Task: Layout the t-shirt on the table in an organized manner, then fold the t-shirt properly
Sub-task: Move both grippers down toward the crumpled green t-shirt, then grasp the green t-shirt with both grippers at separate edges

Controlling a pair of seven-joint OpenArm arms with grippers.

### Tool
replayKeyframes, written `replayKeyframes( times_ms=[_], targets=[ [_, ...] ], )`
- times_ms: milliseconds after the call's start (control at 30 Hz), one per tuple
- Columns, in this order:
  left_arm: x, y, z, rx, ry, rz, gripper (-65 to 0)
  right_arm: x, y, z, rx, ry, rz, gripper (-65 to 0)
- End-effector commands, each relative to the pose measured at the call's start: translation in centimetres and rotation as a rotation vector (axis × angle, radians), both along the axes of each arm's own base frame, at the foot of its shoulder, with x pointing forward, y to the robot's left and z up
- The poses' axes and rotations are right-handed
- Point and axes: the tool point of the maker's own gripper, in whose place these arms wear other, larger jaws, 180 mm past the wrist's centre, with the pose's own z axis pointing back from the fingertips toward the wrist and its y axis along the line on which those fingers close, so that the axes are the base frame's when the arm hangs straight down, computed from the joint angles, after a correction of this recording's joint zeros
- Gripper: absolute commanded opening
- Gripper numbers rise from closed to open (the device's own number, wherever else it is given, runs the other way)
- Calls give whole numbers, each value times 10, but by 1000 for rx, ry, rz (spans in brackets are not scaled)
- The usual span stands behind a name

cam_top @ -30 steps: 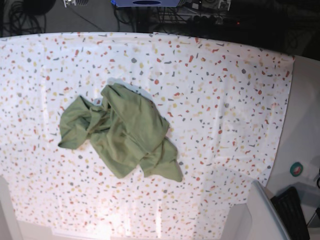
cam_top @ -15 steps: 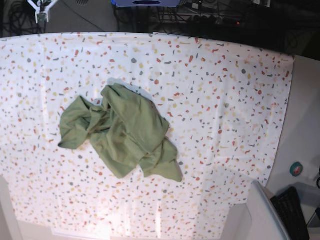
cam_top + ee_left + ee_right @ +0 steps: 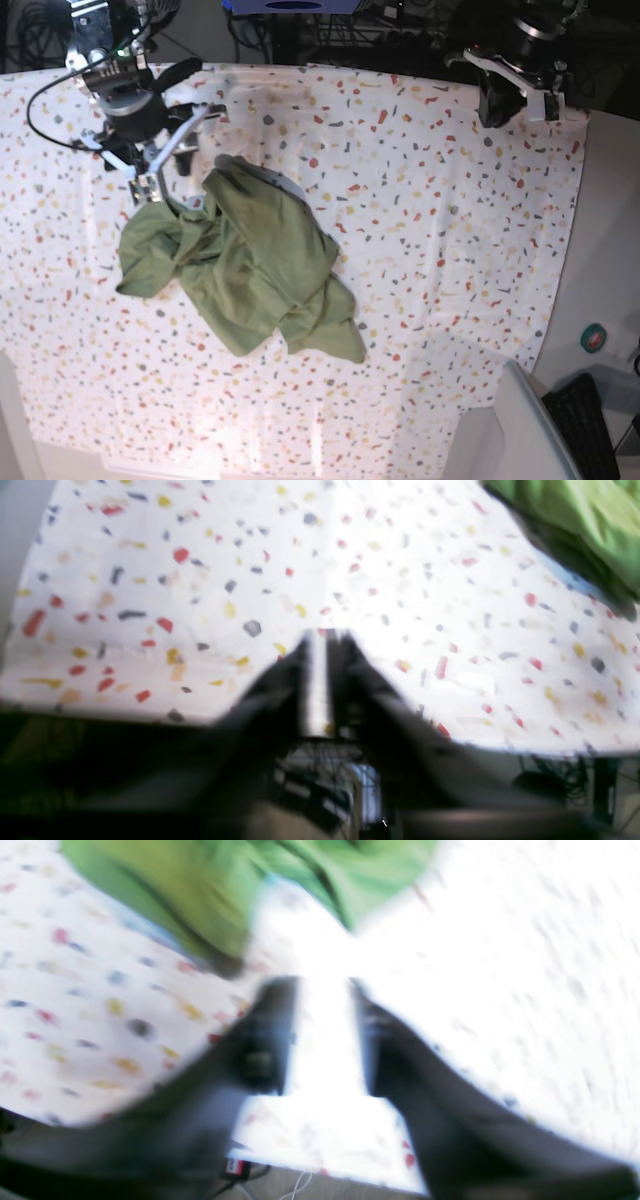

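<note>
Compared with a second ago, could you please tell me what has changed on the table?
Both arms have come into view: the right gripper now hangs open beside the t-shirt, and the left gripper is over the table's far edge. Nothing is held. The t-shirt stays crumpled in place.

Plain grey surface [image 3: 612, 240] along the right side, bearing a small round teal thing [image 3: 593, 338] with a red centre. Pale grey bin [image 3: 520, 420] at the lower right corner, a black keyboard-like object [image 3: 583, 425] just beside it. Dark cables [image 3: 40, 30] tangled at the upper left.
</note>
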Motion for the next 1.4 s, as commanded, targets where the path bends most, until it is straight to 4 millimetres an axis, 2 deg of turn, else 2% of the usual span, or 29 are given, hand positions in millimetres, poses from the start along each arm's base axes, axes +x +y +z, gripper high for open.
replayKeyframes(
  times_ms=[0, 33, 67, 100, 167, 300, 400, 433, 500, 567, 600, 700, 733, 867, 900, 967, 1067, 1100, 1167, 1233, 1267, 1367],
  targets=[
    [13, 7, 10, 10, -36, 27, -434, 8, 14, 10, 25, -36, 32, -270],
    [19, 12, 8, 7, -21, 54, -377, 12, 27, 13, 40, -52, 64, -219],
    [23, 16, 6, 3, -11, 73, -360, 17, 37, 18, 53, -68, 90, -201],
    [28, 21, 7, 2, -7, 95, -367, 24, 48, 23, 63, -89, 118, -207],
    [34, 27, 9, 3, -7, 120, -387, 36, 58, 19, 62, -92, 150, -225],
    [43, 32, 15, 10, -34, 128, -421, 59, 51, -9, 13, -43, 148, -251],
    [44, 33, 15, 16, -34, 128, -438, 62, 45, -32, -15, 10, 145, -318],
    [44, 33, 15, 16, -36, 128, -438, 60, 44, -40, -22, 33, 145, -359],
    [45, 33, 15, 16, -37, 128, -438, 57, 45, -46, -25, 51, 152, -479],
    [50, 33, 18, 15, -51, 128, -438, 50, 61, -48, -17, 56, 199, -623],
    [53, 34, 19, 18, -56, 129, -438, 45, 72, -48, -12, 59, 233, -650],
    [55, 45, 20, 21, -64, 163, -438, 30, 105, -49, 4, 67, 333, -650],
    [59, 48, 22, 23, -76, 171, -438, 21, 122, -47, 19, 69, 377, -650],
    [65, 44, 26, 19, -91, 158, -438, -7, 173, -49, 60, 95, 504, -650],
    [67, 38, 25, 10, -91, 148, -436, -14, 181, -54, 61, 112, 528, -650],
    [77, 20, 23, -19, -100, 107, -436, -15, 189, -57, 50, 120, 560, -650],
    [88, -5, 15, -53, -95, 53, -436, -20, 197, -50, 58, 102, 589, -650],
    [93, -11, 13, -66, -94, 42, -436, -24, 192, -46, 62, 94, 590, -650],
    [103, -24, 7, -89, -91, 19, -436, -26, 179, -26, 79, 42, 576, -458],
    [110, -38, 1, -110, -83, -10, -436, -16, 156, -3, 86, -20, 519, -311],
    [112, -43, -2, -116, -79, -21, -436, -7, 138, 6, 84, -45, 463, -272],
    [112, -47, -13, -124, -53, -25, -436, 27, 68, 21, 46, -98, 227, -291]
  ],
)
